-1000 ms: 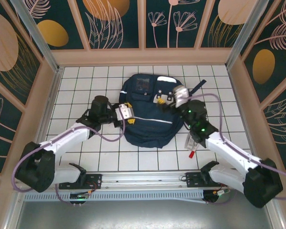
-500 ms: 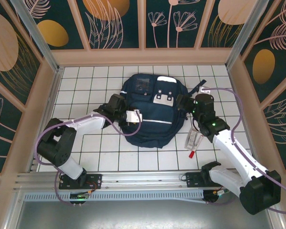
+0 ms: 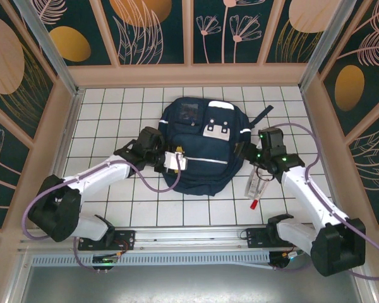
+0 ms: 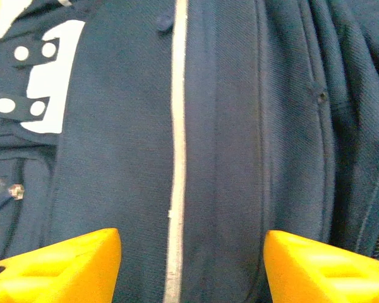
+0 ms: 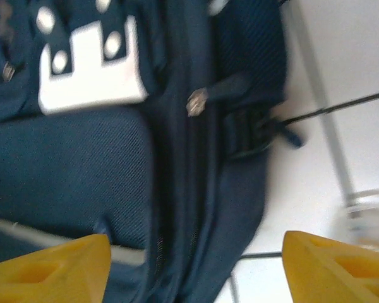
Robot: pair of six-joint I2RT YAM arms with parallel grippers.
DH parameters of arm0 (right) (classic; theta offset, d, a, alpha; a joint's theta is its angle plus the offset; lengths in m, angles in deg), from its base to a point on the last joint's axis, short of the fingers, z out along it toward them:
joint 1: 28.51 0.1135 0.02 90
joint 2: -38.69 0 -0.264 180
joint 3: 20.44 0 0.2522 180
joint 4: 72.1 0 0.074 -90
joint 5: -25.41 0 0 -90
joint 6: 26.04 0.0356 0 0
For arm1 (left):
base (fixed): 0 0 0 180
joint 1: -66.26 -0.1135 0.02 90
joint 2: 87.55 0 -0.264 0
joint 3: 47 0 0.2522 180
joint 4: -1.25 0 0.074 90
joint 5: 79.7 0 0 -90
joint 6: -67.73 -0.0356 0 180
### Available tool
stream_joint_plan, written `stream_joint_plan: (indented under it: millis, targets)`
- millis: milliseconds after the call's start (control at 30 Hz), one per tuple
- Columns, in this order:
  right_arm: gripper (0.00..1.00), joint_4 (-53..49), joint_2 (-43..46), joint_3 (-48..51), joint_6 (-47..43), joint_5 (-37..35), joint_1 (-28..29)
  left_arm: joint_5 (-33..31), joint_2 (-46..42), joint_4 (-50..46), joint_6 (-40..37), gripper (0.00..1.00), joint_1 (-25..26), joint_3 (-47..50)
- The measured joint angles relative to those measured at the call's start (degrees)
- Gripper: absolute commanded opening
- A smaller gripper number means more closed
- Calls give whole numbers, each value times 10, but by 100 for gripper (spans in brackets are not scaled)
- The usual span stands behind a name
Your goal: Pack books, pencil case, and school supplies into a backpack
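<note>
Left gripper: both yellow fingers stand well apart, released, with nothing clamped between them. In the left wrist view the gap frames navy fabric with a pale stripe running down it. The white patch sits at upper left. From above, the left gripper hangs over the lower left part of the backpack. Its arm reaches in from the left base.

Right gripper: yellow fingers are spread wide, released, gripping nothing. Between them the right wrist view shows the side seam of the backpack. A metal zipper pull and a dark buckle lie further up. The patch is at upper left and bare white table at right. The view is blurred. From above, the right gripper sits at the right edge of the backpack, pointing toward it.

Backpack: lies flat in the middle of the tiled table, patch facing up. A dark strap sticks out at upper right. The main zipper's state cannot be told.

Supplies: a whitish packet and a pen with a red end lie together on the table. They are just right of the backpack and outside it, under the right arm.
</note>
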Motion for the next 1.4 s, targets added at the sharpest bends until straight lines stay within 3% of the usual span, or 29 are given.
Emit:
stream_joint_plan:
  millis: [167,233,333,433,467,500,833,1067,1100,1133,1233,1300,1400]
  targets:
    - [67,33,-68,23,40,83,32,-9,28,-1,1,67,0,9]
    - [59,46,-85,23,49,104,41,-11,30,1,5,67,0,13]
    - [42,70,-111,22,62,137,53,-13,30,13,10,67,0,15]
    - [16,91,-137,19,82,162,58,-19,30,25,12,67,0,19]
    - [3,93,-144,18,88,166,57,-22,30,27,12,67,0,19]
    - [0,93,-149,15,93,170,57,-24,30,29,12,67,0,19]
    - [0,81,-157,-56,111,212,53,-23,39,53,36,63,0,17]
    - [0,73,-158,-72,111,247,32,-61,73,66,94,2,1,-25]
    - [0,73,-160,-75,110,251,26,-66,77,66,101,0,2,-31]
    - [4,71,-163,-79,107,254,21,-71,79,66,107,0,3,-36]
    - [42,65,-171,-96,92,255,4,-79,80,66,139,0,5,-52]
    - [53,61,-170,-105,78,236,-11,-91,81,58,176,0,3,-72]
    - [61,45,-152,-107,63,187,-32,-107,81,43,247,0,3,-109]
